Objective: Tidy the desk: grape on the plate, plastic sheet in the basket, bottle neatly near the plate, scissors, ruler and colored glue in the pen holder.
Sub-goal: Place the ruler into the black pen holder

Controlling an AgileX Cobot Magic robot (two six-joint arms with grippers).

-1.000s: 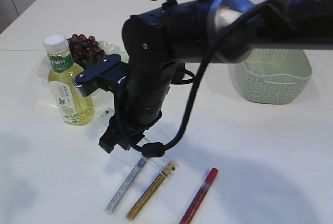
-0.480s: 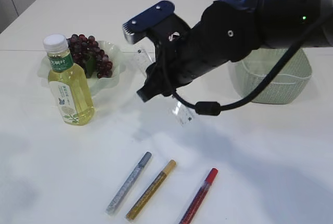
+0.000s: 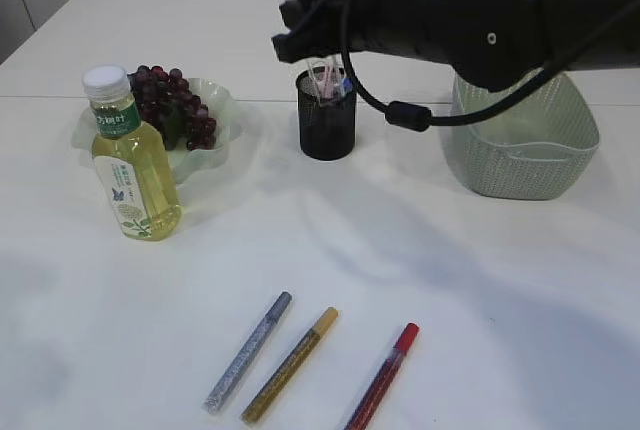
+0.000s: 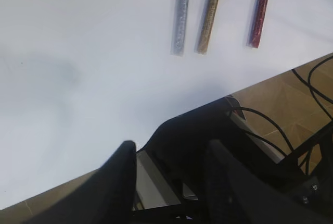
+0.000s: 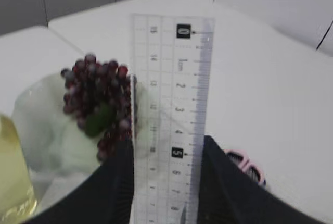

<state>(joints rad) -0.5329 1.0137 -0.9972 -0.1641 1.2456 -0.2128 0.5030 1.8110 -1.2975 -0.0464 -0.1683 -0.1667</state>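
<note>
Right gripper (image 5: 165,182) clamps ruler (image 5: 169,114) (transparent) above pen holder (image 3: 327,115).

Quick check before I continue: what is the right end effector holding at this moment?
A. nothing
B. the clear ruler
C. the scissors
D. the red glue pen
B: in the right wrist view the clear ruler stands upright, clamped between the right end effector's two dark fingers, while all three glue pens lie on the table.
</note>
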